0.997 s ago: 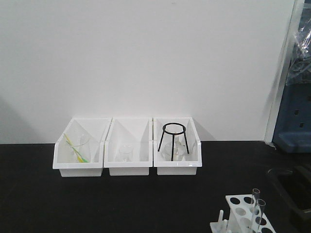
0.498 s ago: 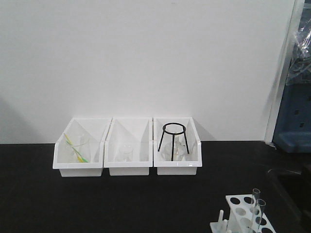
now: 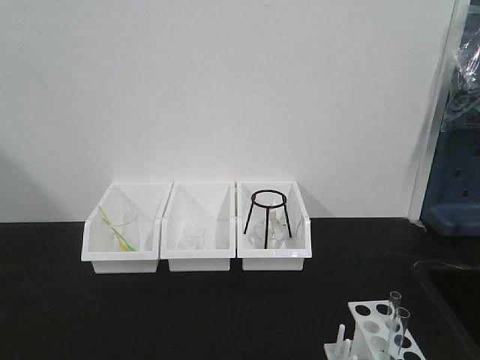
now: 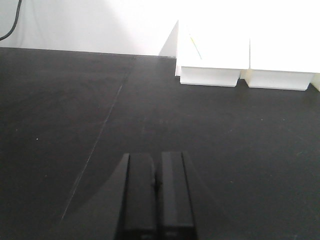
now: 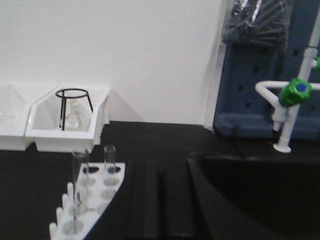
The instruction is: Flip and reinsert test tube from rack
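Because nothing is grasped yet, both grippers have jaws pressed closed: the left gripper point(image 4: 156, 187) idle over bare matte black desk point(image 4: 75, 110), the right gripper point(image 5: 159, 197) moving just beside the rack point(image 5: 92, 200). Two clear glass test tubes point(image 5: 80, 182) stand upright in its round holes, mouths up.

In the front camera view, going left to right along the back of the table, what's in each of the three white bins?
Left bin: green-yellow sticks and a glass → middle bin: small beaker → right bin: black tripod stand over a flask.
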Robot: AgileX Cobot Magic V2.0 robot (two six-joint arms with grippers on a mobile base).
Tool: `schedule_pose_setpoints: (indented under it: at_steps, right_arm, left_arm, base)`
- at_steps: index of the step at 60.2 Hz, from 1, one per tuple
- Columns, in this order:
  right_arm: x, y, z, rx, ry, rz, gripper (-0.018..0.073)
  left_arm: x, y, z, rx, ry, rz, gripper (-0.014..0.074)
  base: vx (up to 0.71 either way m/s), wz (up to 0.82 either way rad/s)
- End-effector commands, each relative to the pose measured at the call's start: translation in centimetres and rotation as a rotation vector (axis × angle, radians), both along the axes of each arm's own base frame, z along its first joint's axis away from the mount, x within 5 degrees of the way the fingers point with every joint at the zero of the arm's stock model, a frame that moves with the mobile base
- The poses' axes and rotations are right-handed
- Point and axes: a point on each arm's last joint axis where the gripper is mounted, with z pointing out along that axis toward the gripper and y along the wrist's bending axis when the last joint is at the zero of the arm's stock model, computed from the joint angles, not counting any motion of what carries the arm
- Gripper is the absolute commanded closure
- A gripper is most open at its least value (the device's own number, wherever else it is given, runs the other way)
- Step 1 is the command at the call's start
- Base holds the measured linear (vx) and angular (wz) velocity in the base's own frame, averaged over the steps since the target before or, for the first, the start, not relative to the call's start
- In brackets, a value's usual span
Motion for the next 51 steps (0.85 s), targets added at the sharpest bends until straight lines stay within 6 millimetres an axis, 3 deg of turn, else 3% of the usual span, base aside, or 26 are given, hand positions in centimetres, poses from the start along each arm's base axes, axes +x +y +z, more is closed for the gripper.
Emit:
schedule_pose_setpoints:
  at_steps: [1, 4, 8, 51]
  right_arm:
    - [-1.1, -0.1, -1.6, 0.008, -0.103, -0.013, 0.0571]
    - [-1.5, 0.0, -3.3, 0.03, -0.107, -0.014, 0.0571]
    - [-2.0, 0.0, -4.2, 0.053, -0.114, -0.015, 0.0571]
    - [-2.0, -0.1, -4.4, 0.048, -0.076, -0.018, 0.0571]
  left_arm:
    - [0.0, -0.1, 0.7, 0.003, -0.089, -0.011, 0.0603]
    - [0.0, -0.1, 0.7, 0.003, -0.089, -0.011, 0.0603]
    - [0.0, -0.1, 0.7, 0.003, -0.089, -0.011, 0.0603]
    - [0.0, -0.1, 0.7, 0.003, -0.088, -0.011, 0.0603]
  base:
    - [0.0, 0.0]
    - [0.0, 0.0]
    - [0.0, 0.0]
    - [0.0, 0.0]
